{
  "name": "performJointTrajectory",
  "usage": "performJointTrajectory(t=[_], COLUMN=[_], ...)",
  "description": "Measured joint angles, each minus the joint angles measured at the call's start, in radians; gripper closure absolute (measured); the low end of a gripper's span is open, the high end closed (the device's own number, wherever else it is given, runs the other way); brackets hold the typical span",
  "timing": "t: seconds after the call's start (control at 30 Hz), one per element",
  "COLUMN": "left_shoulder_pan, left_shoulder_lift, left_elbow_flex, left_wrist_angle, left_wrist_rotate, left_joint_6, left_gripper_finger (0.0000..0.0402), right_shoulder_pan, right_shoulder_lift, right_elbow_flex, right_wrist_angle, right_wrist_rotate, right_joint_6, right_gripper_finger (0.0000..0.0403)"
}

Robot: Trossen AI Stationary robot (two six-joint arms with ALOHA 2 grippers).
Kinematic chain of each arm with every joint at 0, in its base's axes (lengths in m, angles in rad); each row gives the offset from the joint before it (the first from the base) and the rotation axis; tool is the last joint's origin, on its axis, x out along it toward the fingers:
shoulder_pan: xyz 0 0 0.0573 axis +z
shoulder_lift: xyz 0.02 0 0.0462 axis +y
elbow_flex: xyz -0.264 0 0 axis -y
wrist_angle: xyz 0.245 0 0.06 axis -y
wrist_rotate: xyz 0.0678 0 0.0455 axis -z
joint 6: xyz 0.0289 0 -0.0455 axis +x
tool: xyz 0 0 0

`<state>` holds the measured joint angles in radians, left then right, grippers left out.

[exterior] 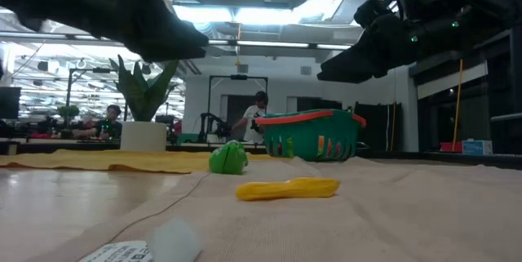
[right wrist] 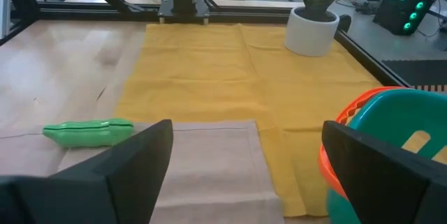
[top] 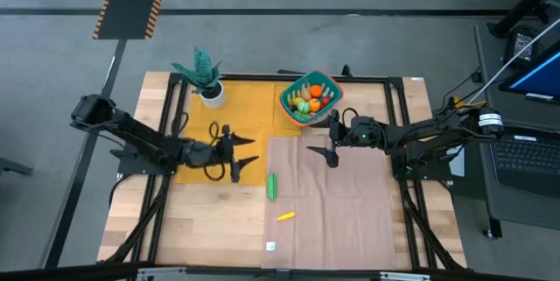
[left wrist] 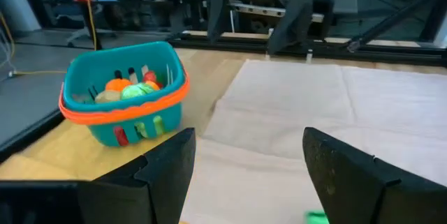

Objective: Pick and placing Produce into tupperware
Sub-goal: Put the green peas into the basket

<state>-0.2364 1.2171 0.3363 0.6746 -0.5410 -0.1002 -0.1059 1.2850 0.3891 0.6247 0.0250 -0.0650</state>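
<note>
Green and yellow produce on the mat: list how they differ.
The green piece is larger than the yellow piece. In the high view, the green lies lengthwise toward the tupperware, while the yellow lies crosswise. The green sits nearer the tupperware; the yellow nearer the table's front edge. Both rest on the tan mat, outside the tupperware, with neither gripper touching them.

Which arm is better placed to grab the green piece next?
Left, probably. The left tool hangs open high above the yellow cloth, a little short of the green piece, which lies on the beige cloth edge. The right tool is open too but sits up by the tupperware, farther away.
</note>
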Motion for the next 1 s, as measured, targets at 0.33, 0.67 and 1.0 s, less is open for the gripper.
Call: performJointTrajectory(t=[0.33, 0.67, 1.0], left_shoulder_pan=[-0.313, -0.361, -0.345], left_shoulder_lift=[0.121, 0.369, 0.519], left_elbow_flex=[0.140, 0.440, 0.713], left_wrist_angle=[-0.200, -0.490, -0.918], left_wrist_rotate=[-0.368, -0.466, -0.535], left_joint_6=[-0.214, -0.528, -0.959], left_gripper_finger=[0.0146, 0.0146, 0.0146], right_shoulder_pan=[0.016, 0.042, 0.042], right_shoulder_lift=[0.000, 0.001, 0.001], right_elbow_flex=[0.000, 0.001, 0.001], right_wrist_angle=[-0.002, -0.002, -0.002], right_wrist_rotate=[0.000, 0.000, 0.000], right_joint_6=[0.015, 0.026, 0.033], right_gripper_finger=[0.0037, 0.0037, 0.0037])
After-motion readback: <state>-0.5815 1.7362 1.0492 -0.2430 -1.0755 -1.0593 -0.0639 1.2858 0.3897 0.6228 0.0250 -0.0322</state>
